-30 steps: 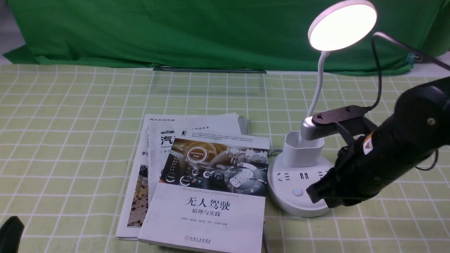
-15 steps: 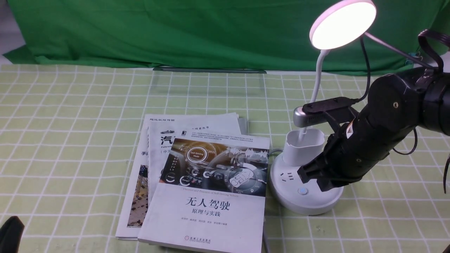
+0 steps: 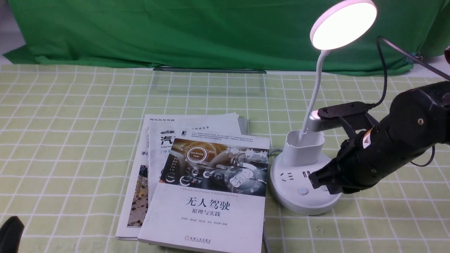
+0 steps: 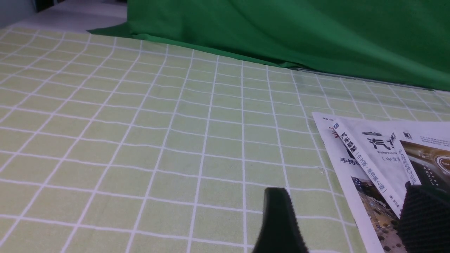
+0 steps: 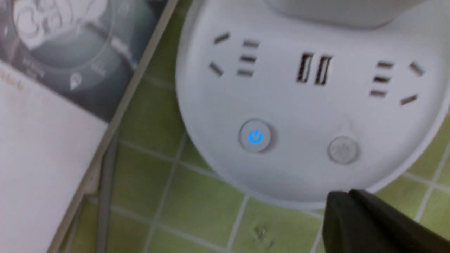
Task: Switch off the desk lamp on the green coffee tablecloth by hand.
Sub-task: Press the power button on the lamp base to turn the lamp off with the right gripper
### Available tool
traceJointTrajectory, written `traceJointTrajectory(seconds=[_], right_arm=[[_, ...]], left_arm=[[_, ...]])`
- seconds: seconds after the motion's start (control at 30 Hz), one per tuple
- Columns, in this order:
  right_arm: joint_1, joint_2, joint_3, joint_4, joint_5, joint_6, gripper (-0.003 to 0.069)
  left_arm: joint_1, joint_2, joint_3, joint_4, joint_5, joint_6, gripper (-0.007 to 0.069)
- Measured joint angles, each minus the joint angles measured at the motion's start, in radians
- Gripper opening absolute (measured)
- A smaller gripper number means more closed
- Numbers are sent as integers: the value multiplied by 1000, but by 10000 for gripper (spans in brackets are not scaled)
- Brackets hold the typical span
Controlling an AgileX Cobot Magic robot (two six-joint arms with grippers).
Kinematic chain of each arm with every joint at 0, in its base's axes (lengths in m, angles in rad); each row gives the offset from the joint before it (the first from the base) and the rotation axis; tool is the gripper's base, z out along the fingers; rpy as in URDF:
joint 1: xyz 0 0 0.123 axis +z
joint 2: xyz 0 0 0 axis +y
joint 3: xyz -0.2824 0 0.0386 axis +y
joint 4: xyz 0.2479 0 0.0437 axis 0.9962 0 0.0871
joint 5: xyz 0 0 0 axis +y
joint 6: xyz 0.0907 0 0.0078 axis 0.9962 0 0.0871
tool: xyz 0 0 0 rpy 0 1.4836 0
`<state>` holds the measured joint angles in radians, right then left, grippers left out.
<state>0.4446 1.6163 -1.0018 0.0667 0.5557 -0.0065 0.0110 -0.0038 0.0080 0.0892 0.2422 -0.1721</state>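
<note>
The white desk lamp stands on the pale green gridded tablecloth, and its disc head glows. Its round base carries sockets and two buttons. In the right wrist view the power button shows a blue light, with a plain button beside it. My right gripper is shut and empty. Its tip hovers at the base's front rim, close to the plain button. My left gripper is open and empty, held up over the cloth by the books, and only a black corner of it shows in the front view.
A fanned stack of books lies just left of the lamp base, and it also shows in the left wrist view. A grey cord runs along the books' edge. The dark green backdrop hangs along the far side.
My right gripper reached in over the lamp base, then drew back a little toward the right. The base shifted slightly. The lamp head stays lit.
</note>
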Motion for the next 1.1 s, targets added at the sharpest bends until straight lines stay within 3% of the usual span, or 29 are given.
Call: traceJointTrajectory(seconds=[0.2,1.1], right_arm=[[-24,14,4,-3,-111,7,50],[-25,151,-15,-2,-177,7,50]], left_arm=[[0,0,0,0,0,0,410],[0,0,0,0,0,0,410]])
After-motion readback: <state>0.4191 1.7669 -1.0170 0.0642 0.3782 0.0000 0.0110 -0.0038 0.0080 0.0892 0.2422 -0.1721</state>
